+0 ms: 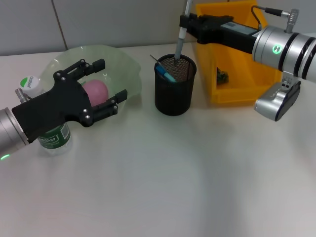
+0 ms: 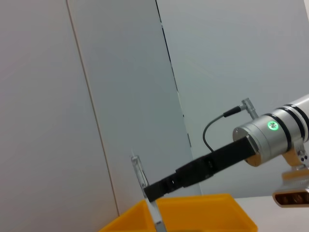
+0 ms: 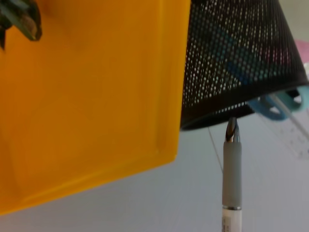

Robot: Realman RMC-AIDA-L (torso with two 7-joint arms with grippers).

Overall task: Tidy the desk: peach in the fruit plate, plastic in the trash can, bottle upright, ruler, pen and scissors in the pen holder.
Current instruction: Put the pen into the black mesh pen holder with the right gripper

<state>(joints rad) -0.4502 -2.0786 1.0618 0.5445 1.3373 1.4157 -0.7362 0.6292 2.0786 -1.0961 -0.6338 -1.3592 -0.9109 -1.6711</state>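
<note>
Nearest, the left hand [image 1: 94, 94] hung slack and spread wide, gripping nothing, before the fruit plate [image 1: 126, 69] where the peach [image 1: 95, 91] lay; the bottle [image 1: 54, 138] stood upright beneath its wrist; farther back, the right hand [image 1: 185, 22] pinched the pen [image 1: 178, 47] vertically, tip at the pen holder [image 1: 175, 91] rim; it should, I judge, lower straight, clear the scissors [image 1: 165, 74] inside, and release only once seated; behind stood the yellow bin [image 1: 232, 54].

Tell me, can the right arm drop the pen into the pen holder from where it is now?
Probably yes: the right gripper holds the pen upright, tip at the pen holder opening, nothing blocking.
</note>
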